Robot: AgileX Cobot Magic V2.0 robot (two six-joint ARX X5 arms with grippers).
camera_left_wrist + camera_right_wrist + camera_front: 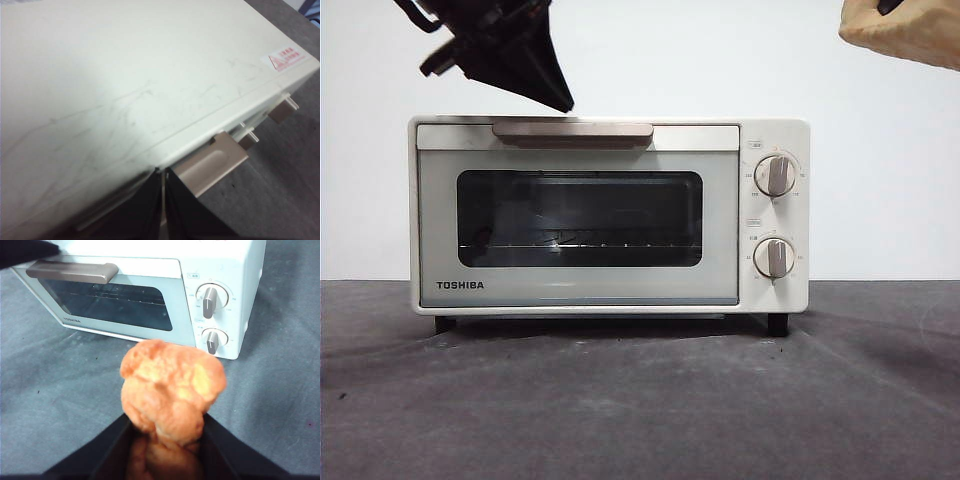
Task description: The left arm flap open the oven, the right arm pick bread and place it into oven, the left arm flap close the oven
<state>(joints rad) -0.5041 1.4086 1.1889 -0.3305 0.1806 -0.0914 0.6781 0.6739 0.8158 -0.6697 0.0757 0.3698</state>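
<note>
Oven (pixel 608 215) sits on the grey worktop (pixel 640 400), door fully shut, beige bar handle (pixel 572 130) along the door's top edge, wire rack visible through the dark glass. Two knobs (pixel 776 176) stacked on the right panel.

Left gripper (pixel 535 75) hangs just above the oven's top front edge, over the middle of the handle; front view shows the dark wedge tip close to the handle, contact not clear. In the left wrist view its jaws are nearly together, only a thin slit between them, nothing clamped; they sit at the roof's front edge next to the handle (pixel 212 169).

Right gripper (pixel 165 440) is up in the air in front of the oven and to its right, jaws closed around the lower end of the bread (pixel 172 390). Bread is clear of the worktop, upper lumpy end sticking out past the jaws. In the front view only a corner of the bread (pixel 905 30) shows at top right, above oven height.
</note>
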